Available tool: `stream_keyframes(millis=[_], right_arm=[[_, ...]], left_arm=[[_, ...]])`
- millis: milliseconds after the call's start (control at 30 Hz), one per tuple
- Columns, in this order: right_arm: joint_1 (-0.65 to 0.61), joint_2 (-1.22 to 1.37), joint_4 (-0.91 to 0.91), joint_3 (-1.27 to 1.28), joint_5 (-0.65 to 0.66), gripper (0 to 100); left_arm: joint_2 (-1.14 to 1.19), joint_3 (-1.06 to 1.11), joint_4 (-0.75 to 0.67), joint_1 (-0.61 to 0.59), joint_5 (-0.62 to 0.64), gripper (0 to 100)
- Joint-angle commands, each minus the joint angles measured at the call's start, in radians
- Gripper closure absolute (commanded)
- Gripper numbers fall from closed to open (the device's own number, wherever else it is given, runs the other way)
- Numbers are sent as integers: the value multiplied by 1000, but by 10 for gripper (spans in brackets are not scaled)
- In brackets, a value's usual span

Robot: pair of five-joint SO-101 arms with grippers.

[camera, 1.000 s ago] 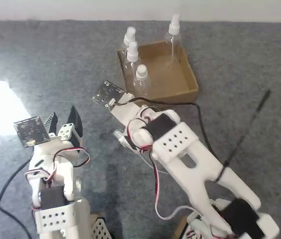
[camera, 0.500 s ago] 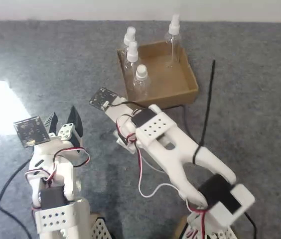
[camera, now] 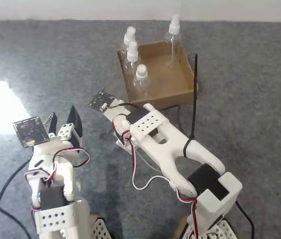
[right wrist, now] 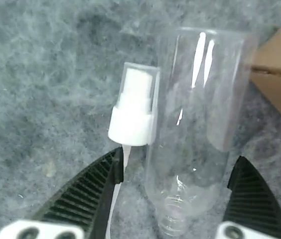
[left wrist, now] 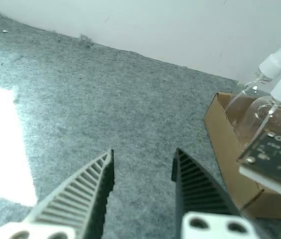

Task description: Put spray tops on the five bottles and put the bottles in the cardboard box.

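So the biggest thing here is the grey felt table [camera: 260, 124], and from the high view the right arm [camera: 160, 139] comes in from about 5 o'clock and stretches low and forward toward the middle, wrist bent down just off the 7 o'clock corner of the cardboard box [camera: 165, 99]. The left arm [camera: 51, 169] sits folded up at roughly 8 o'clock, forearm pointing to 12, well apart from everything else. The box is up around 12 o'clock, and four bottles with white tops on stand in it: three [camera: 132, 55] along its 9 o'clock wall and one [camera: 173, 35] at the far 1 o'clock corner. The right gripper [right wrist: 178, 164] is spread wide, one jaw on each side of the fifth bottle [right wrist: 195, 124], which lies flat on the felt with no top on and the box just beside it. Can't tell if the jaws actually touch it. A loose spray top [right wrist: 133, 114] lies right beside that bottle, also between the jaws. The left gripper [left wrist: 143, 157] is parted about halfway with nothing in it, hovering over bare felt.
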Motion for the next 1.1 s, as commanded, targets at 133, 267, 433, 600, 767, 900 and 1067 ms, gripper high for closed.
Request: stream_keyframes(millis=[133, 267, 433, 600, 767, 900, 1067], right_arm=[[24, -10, -19, -66, 23, 774], [22, -10, -19, -68, 34, 883], [22, -12, -19, -68, 114, 920], [18, -71, 38, -68, 114, 922], [18, -188, 93, -60, 114, 922], [18, -234, 147, -60, 114, 922], [16, -305, 232, -61, 112, 922]], left_arm=[[-9, -16, -35, -3, 6, 819], [-9, -16, -35, -3, 6, 819], [-9, -15, -35, -2, 6, 819], [-9, -15, -35, -2, 6, 819], [-9, -15, -35, 0, 6, 819], [-9, -15, -35, 0, 6, 819], [-9, -15, -35, 0, 6, 819]])
